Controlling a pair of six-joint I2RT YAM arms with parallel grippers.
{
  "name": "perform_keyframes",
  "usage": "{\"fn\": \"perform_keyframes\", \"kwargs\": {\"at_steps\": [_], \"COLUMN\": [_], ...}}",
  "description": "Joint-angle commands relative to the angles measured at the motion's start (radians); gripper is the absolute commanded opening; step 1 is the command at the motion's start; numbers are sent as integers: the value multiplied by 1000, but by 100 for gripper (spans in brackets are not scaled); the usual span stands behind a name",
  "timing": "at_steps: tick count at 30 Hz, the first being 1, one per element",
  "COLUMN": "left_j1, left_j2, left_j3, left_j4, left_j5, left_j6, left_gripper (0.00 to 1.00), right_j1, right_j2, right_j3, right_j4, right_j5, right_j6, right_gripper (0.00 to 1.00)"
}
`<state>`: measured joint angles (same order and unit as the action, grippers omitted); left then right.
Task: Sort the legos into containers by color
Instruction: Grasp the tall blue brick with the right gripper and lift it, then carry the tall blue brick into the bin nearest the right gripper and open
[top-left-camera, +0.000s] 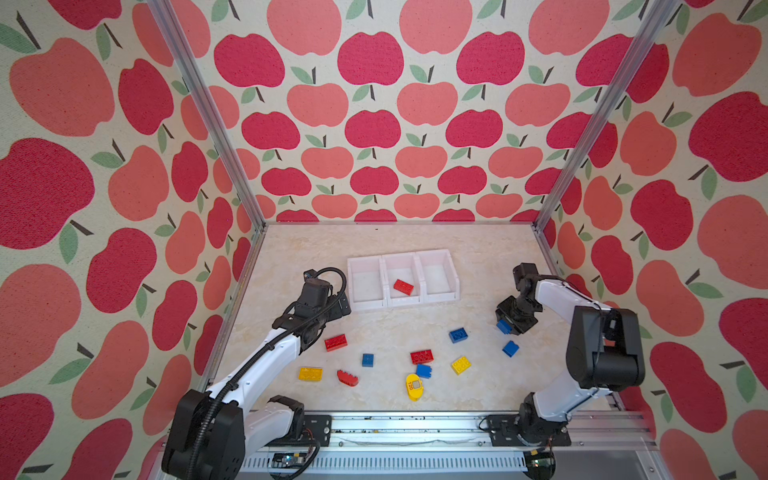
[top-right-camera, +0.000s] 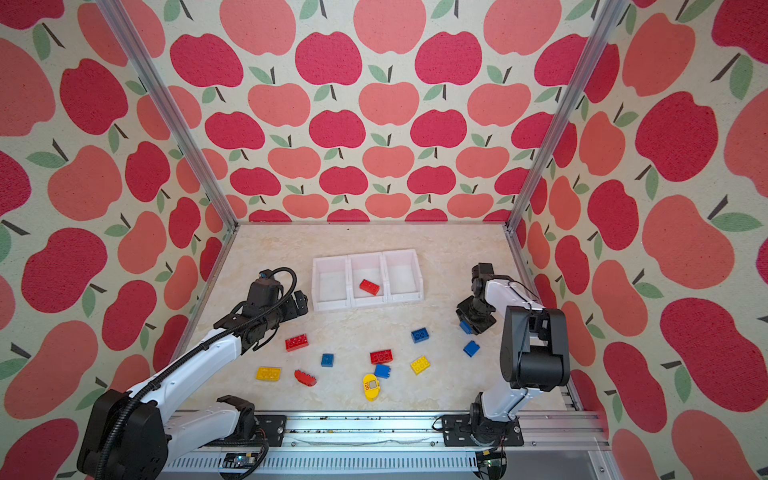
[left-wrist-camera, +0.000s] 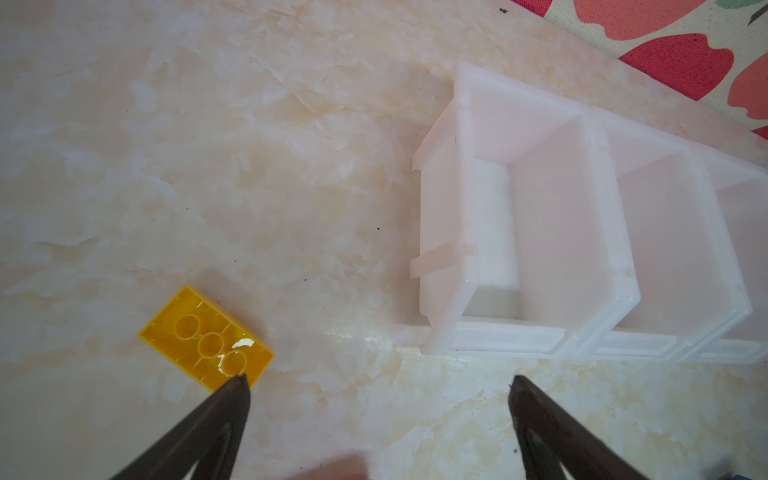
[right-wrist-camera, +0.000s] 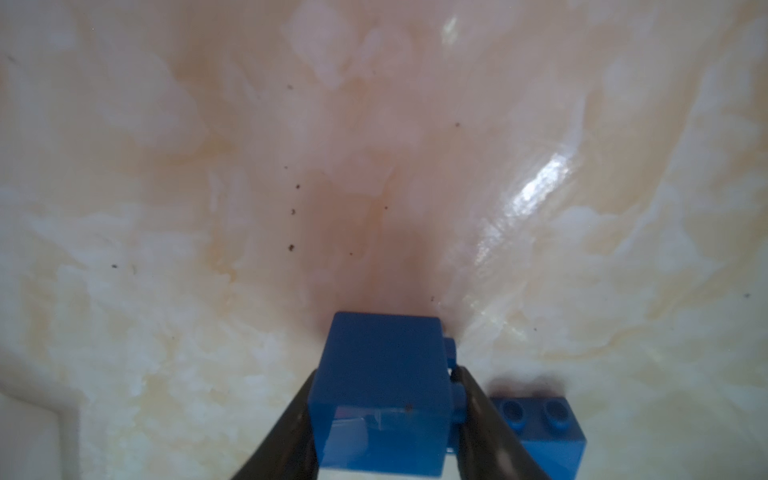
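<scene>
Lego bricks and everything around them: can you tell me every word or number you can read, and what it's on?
"120": printed on the rounded yellow piece, readable in both top views.
Too small to read: any marking on the small board under the front rail.
None: the white bins and the red brick in the middle bin show no text.

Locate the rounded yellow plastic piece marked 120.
The yellow piece lies front-centre on the marble table, beside a small blue studded brick, in both top views.
</scene>
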<state>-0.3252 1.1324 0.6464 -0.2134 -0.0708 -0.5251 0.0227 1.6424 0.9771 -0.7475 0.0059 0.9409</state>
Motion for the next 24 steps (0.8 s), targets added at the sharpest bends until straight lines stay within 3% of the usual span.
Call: {"fn": "perform_keyframes", "kwargs": {"at_steps": [1,14,24], "left_j1": [-2,-2,-2], "left_j2": [-3,-16,-40], "left_j3": [22,13,-6], "left_j4": [9,7,0], "left_j5": [-19,-17,-18], "left_j6": [17,11,1], "left_gripper": [99,99,99], "right_j1": [-4,248,453], "right_j2": [7,-111,53], "right_j3": [-8,228,510], "right_j4": [-1,-38,-41], "right_j5": [-3,93,124], "right_j6": [-18,-153,-337], "right_gripper": [45,42,42]}}
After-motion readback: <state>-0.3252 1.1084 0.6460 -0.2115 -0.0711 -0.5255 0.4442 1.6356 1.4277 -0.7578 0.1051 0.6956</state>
